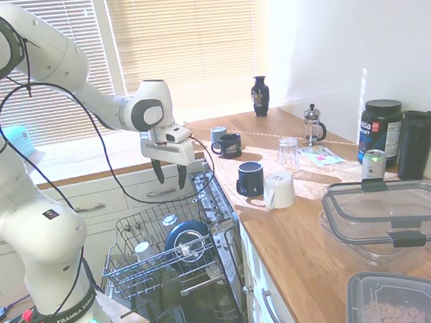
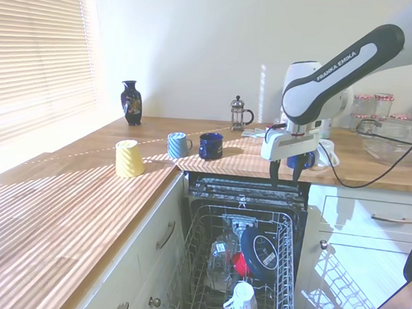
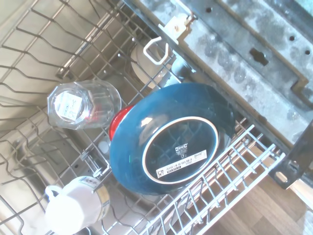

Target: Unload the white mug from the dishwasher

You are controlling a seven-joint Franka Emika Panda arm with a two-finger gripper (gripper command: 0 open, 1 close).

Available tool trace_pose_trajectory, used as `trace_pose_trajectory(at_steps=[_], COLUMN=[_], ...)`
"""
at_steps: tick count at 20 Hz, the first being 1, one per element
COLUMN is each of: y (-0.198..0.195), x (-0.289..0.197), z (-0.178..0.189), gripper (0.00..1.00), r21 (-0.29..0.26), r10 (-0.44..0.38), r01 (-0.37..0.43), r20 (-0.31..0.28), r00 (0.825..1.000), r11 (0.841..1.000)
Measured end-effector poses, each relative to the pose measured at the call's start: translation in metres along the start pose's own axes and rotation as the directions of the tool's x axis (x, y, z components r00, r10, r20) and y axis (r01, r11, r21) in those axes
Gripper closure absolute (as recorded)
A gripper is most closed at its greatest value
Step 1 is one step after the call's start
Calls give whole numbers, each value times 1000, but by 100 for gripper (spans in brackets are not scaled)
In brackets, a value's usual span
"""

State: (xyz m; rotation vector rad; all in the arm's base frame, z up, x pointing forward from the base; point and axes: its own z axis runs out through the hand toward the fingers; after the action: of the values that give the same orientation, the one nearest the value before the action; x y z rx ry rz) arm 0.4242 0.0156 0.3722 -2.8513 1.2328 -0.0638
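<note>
Your tool (image 1: 171, 178) hung open, empty, over dishwasher (image 2: 249, 192), dark fingers pointing down above pulled-out grey wire rack (image 1: 127, 267). White mug (image 2: 242, 300), small smooth cylinder w/ loop handle, sat in rack's outer end, well apart from tool. Beside it: glossy navy bowl (image 3: 171, 137) on edge, faceted clear glass (image 3: 80, 104). Wood-grain surface (image 1: 302, 237) carried navy mugs.
</note>
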Motion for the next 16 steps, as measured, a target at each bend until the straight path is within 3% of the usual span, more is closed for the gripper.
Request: trace_pose_trajectory(at_steps=[5, 9, 12, 16], y=[-16, -44, -67, -102], x=[-16, -40, -55, -83], z=[12, 48, 74, 105], gripper=[0, 0, 0, 0], r21=[-29, -95, -147, -210], r10=[-60, -170, -283, -431], r01=[60, 167, 275, 413], r20=[-1, -17, -31, -45], r00=[998, 985, 959, 901], r11=[998, 981, 950, 886])
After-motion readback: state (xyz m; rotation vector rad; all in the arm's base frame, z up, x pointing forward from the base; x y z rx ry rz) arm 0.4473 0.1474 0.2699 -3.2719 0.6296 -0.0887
